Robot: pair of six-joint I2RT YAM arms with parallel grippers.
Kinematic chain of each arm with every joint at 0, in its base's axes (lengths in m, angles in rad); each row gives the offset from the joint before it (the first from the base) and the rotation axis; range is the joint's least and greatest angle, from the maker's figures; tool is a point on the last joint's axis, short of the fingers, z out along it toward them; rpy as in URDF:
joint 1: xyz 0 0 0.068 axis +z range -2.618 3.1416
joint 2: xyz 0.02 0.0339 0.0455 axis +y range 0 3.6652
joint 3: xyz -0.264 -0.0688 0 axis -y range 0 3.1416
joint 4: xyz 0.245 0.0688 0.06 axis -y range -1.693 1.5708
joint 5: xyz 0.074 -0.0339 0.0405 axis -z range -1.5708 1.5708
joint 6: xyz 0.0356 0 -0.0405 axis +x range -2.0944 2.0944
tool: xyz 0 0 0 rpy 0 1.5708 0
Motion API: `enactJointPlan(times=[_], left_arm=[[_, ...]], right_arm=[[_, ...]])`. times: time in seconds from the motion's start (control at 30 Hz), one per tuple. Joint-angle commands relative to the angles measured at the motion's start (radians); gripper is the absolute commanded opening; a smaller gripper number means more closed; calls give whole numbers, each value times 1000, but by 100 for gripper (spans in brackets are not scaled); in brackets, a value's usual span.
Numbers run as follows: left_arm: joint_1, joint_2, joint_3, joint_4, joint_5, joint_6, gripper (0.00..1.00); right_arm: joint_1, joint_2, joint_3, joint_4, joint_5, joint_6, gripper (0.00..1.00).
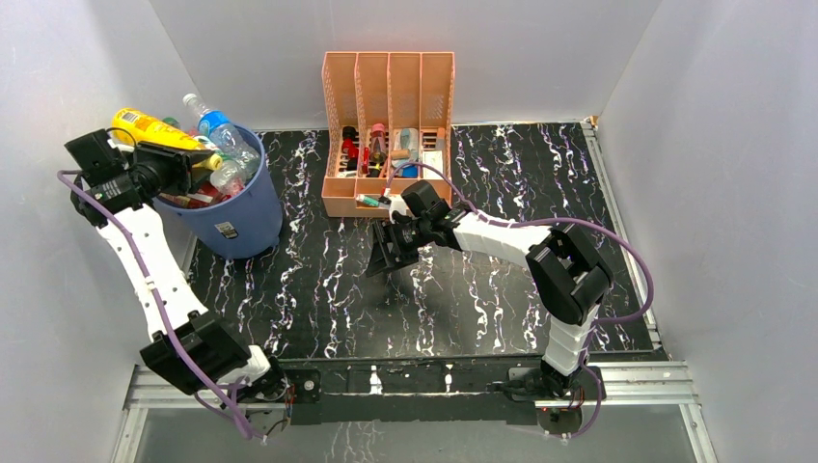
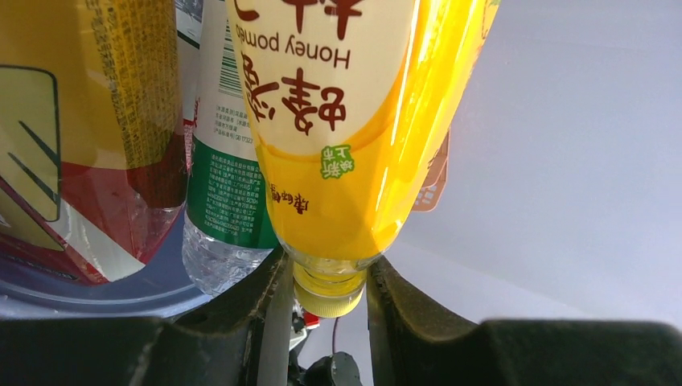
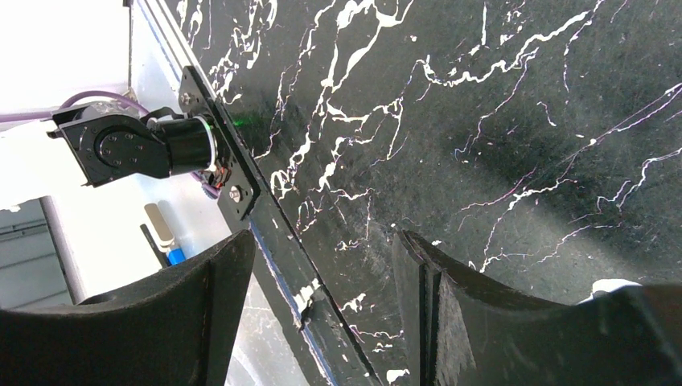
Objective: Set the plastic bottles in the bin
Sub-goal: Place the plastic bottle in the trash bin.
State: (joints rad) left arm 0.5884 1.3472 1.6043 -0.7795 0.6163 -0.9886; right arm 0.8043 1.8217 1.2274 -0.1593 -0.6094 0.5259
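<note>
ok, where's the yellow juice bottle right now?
Top view, far left: the yellow juice bottle is tilted over the blue bin's left rim, the left arm's jaws shut on its neck, with a green-labelled bottle right beside it.

A black marble-pattern counter with white veins [image 1: 482, 309] fills the middle of the overhead view. Plain white panel walls close it in on three sides: a back wall [image 1: 405, 24] behind the counter's far edge, and a left wall [image 1: 48, 68] and a right wall [image 1: 723, 145] slanting outwards from its sides. A silver metal rail [image 1: 637, 384] runs along the counter's near edge, and a thinner metal strip [image 1: 617, 203] lines its right edge. At the counter's far edge, close to the back wall, stands a peach slotted plastic desk rack [image 1: 388, 82] with four upright compartments. The light is even and soft, leaving only faint shadows on the counter.
</note>
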Motion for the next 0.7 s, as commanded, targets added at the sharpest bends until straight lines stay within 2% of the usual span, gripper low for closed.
enactJointPlan(times=[0.0,0.1,0.13,0.2,0.53,0.67], left_arm=[[8,-21,-37,3,88,-31,3],[10,-19,-47,9,98,-35,7],[18,-31,-37,19,103,-29,15],[22,-40,-34,24,103,-26,19],[49,-75,-78,55,123,-8,23],[57,-78,-95,69,144,-4,31]], right_arm=[[-2,-58,6,6,-2,0,74],[-1,-62,-2,9,-2,1,74],[-1,-62,-13,13,-1,0,74],[-2,-62,-15,14,-1,0,74],[-1,-60,-32,27,-4,4,74],[-1,-58,-31,29,-6,5,74]])
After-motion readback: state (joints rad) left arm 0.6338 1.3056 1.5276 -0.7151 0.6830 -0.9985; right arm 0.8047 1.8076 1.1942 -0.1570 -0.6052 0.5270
